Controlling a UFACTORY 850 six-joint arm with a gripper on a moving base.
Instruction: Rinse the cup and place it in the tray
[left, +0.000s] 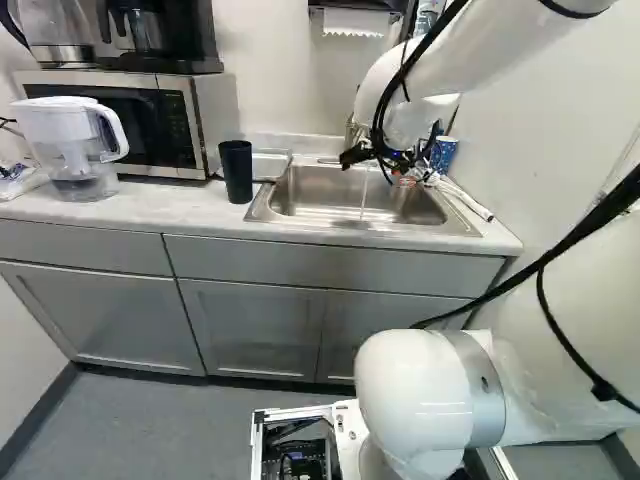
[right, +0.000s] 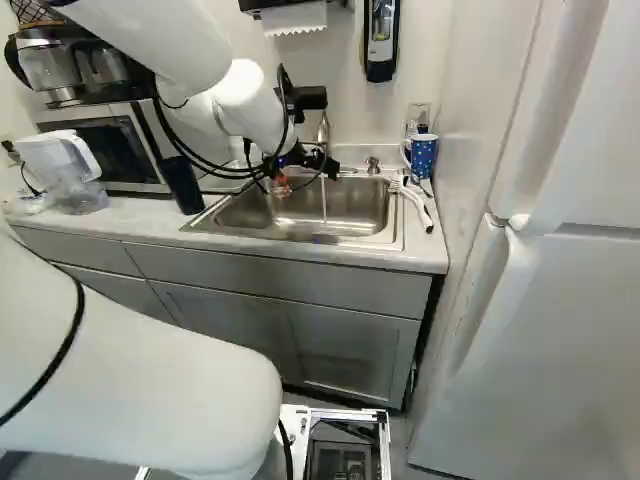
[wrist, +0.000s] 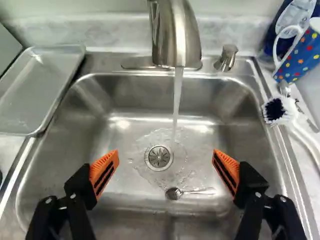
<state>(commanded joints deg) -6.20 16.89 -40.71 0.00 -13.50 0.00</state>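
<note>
The gripper (right: 282, 184) was held over the sink (wrist: 240, 125), in the upper middle of the right base view, with its two fingers spread wide and nothing gripped between them. Two possible cups were seen: a black cup (left: 237, 172) was stood on the counter (left: 140, 212), left of the sink in the upper left of the left base view, and a blue dotted mug (right: 423, 155) was placed at the upper right of the right base view, near a white-handled brush (wrist: 277, 110). Which one was meant could not be told. The metal tray (wrist: 40, 90) was set beside the sink, on the black cup's side. From the faucet (wrist: 176, 35), water (wrist: 177, 95) was being run into the basin near the drain (wrist: 159, 156). A spoon (wrist: 175, 193) was left lying in the basin, below the gap between the fingers.
</note>
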